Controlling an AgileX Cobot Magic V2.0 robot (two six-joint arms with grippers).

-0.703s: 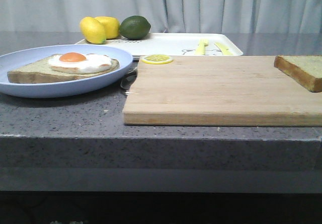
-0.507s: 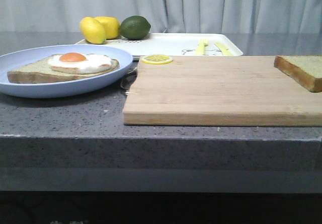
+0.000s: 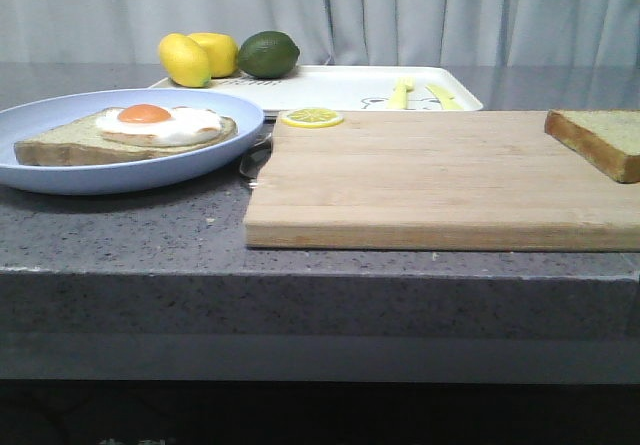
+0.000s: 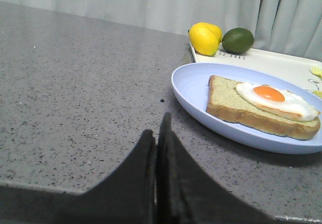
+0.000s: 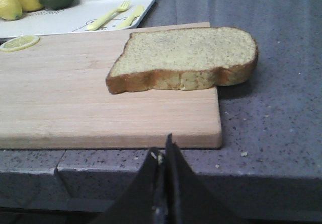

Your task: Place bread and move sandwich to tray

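Sandwich (image 3: 130,130) left of cutting board (image 3: 430,180); tray (image 3: 340,88) behind.

You have bare wood across most of the cutting board (image 3: 440,175) left of the bread (image 3: 603,140). Lemons (image 3: 196,57) and an avocado (image 3: 268,54) crowd the tray's (image 3: 330,90) far left corner; a yellow fork (image 3: 400,93) lies right.

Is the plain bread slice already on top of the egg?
No, the bread lies on the cutting board, while the egg sits uncovered on its slice on the blue plate.
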